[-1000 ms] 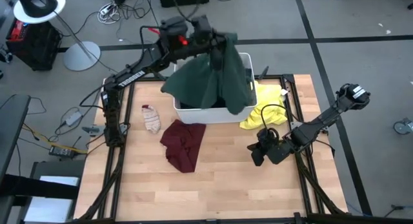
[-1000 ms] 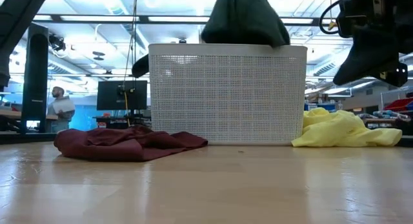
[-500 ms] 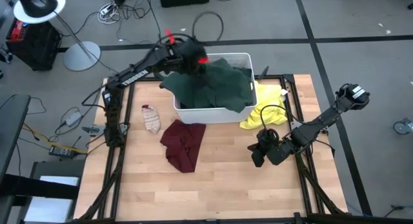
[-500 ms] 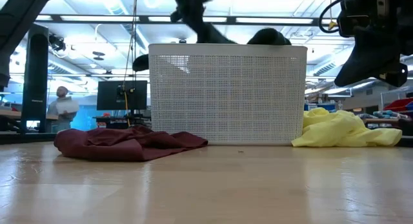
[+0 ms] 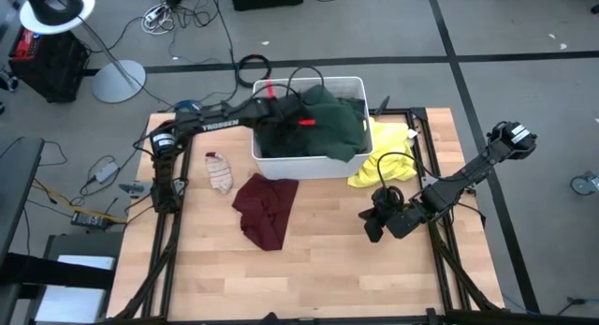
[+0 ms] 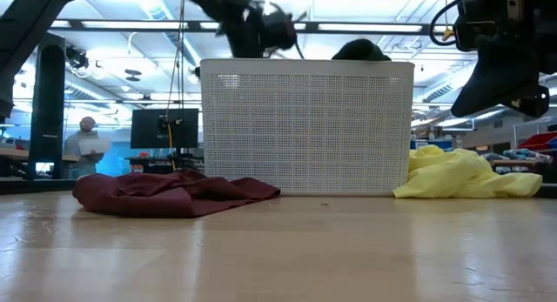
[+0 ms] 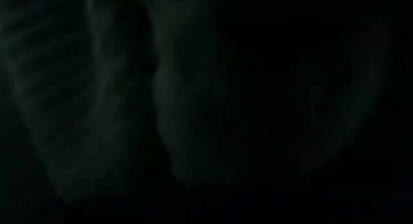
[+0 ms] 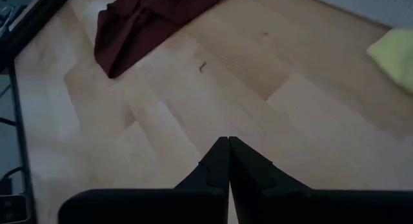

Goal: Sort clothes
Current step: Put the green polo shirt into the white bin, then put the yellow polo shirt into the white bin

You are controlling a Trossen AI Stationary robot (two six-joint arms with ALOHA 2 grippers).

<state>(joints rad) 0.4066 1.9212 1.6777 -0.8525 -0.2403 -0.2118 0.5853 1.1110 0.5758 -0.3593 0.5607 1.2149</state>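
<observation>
A dark green garment (image 5: 329, 124) lies heaped in the white tub (image 5: 309, 166) at the table's far middle, and its top shows over the rim in the low view (image 6: 361, 50). My left gripper (image 5: 299, 121) is low over this heap, inside the tub. Dark cloth (image 7: 193, 121) fills the left wrist view. A maroon piece (image 5: 265, 205) lies flat in front of the tub. A yellow piece (image 5: 384, 156) lies at the tub's right. A small pale sock (image 5: 219, 171) lies at its left. My right gripper (image 8: 228, 146) is shut and empty above the table's right part (image 5: 379, 220).
The tub's mesh front wall (image 6: 305, 128) stands between the maroon piece (image 6: 165, 193) and the yellow piece (image 6: 461, 176). Bare wood (image 5: 318, 269) lies toward the near edge. A person (image 6: 87, 141) stands far behind the table.
My left gripper has gone down from high above the tub into it. The green garment, which hung below the gripper and draped over the tub's front left wall, has dropped and now lies heaped inside the tub.
</observation>
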